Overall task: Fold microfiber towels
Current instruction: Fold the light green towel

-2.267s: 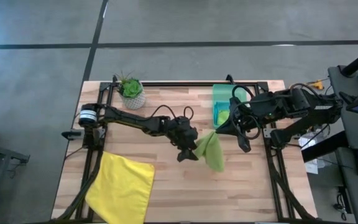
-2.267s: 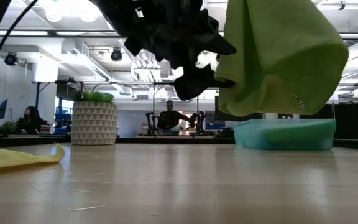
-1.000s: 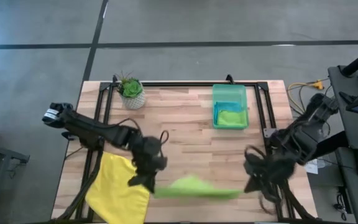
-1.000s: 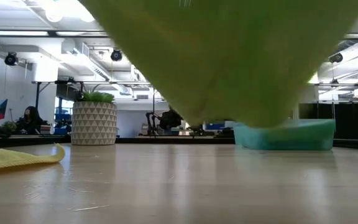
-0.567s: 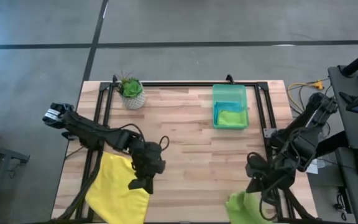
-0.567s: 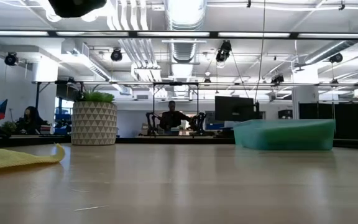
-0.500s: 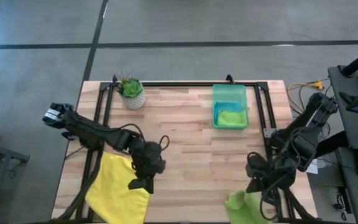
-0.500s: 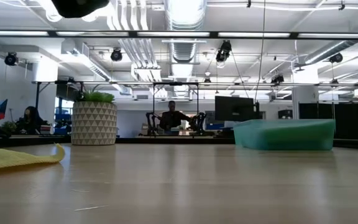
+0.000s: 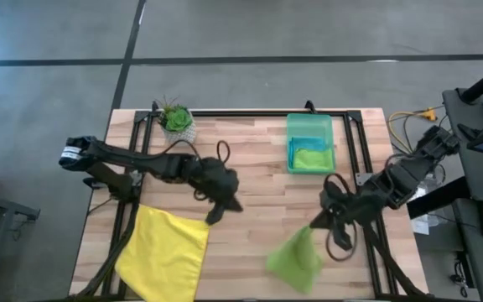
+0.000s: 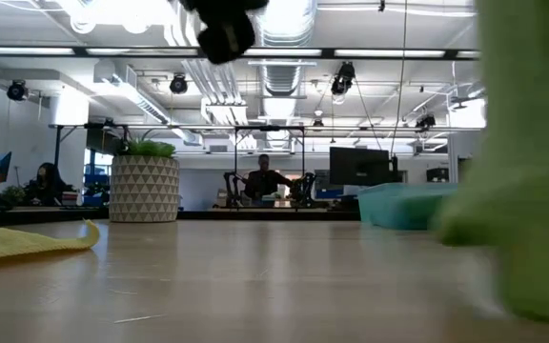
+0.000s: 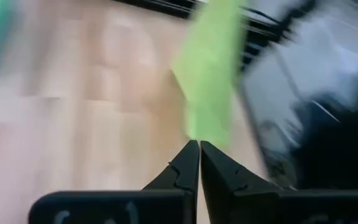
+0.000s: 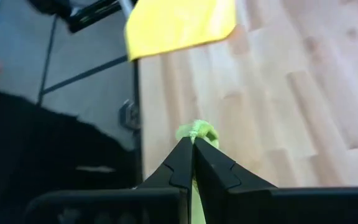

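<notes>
Lime green towel (image 9: 295,254) now back over the tabletop's (image 9: 258,189) front right, dangling pinched by the right gripper (image 9: 315,223) alone, left gripper (image 9: 217,216) clamped shut, empty, mid-table beside the yellow towel (image 9: 164,252) — so probably needs regrabbing before folding.

On the tabletop (image 9: 250,180), one towel (image 9: 164,254) lies at the front left, a second towel (image 9: 296,256) hangs at front right, the bin (image 9: 309,127) sits rear right, and the potted plant (image 9: 177,124) rear left.
</notes>
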Controlling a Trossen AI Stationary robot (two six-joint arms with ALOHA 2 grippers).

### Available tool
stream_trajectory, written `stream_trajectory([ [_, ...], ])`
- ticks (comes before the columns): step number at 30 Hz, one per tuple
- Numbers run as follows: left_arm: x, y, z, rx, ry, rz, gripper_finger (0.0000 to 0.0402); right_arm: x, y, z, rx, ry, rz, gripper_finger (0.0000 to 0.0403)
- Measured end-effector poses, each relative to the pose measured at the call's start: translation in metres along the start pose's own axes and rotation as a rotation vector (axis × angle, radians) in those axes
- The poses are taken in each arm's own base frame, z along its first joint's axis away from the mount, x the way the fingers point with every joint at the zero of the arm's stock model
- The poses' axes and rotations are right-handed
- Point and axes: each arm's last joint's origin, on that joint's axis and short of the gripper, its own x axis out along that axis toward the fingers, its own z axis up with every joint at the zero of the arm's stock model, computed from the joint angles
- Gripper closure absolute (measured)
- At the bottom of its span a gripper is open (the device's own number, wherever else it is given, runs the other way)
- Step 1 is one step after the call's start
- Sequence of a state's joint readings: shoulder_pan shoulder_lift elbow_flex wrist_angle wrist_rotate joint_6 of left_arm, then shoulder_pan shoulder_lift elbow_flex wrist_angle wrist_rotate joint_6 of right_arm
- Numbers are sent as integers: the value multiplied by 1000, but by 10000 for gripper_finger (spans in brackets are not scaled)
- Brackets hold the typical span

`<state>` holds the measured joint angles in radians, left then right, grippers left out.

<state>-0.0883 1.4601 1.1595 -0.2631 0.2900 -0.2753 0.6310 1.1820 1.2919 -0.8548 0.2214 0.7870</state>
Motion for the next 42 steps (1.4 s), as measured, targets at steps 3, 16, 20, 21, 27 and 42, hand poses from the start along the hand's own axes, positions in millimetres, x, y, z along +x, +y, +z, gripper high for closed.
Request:
stream_trajectory([
  [3, 7, 25, 3, -60, -33, 106, 401, 3, -12, 11, 3, -28, -45, 394],
  [16, 73, 62, -26, -61, 142, -163, 260, 10, -51, 41, 63, -91, -178, 394],
  [20, 92, 72, -41, -120, 208, -152, 207, 10, -53, 43, 70, -102, -184, 394],
  [21, 97, 76, -46, -148, 227, -144, 197, 10, -54, 44, 72, -103, -187, 394],
  [27, 120, 97, -68, -274, 290, -98, 174, 9, -54, 45, 96, -115, -184, 394],
  [42, 126, 104, -76, -107, 299, -97, 377, 8, -49, 51, 132, -179, -140, 394],
])
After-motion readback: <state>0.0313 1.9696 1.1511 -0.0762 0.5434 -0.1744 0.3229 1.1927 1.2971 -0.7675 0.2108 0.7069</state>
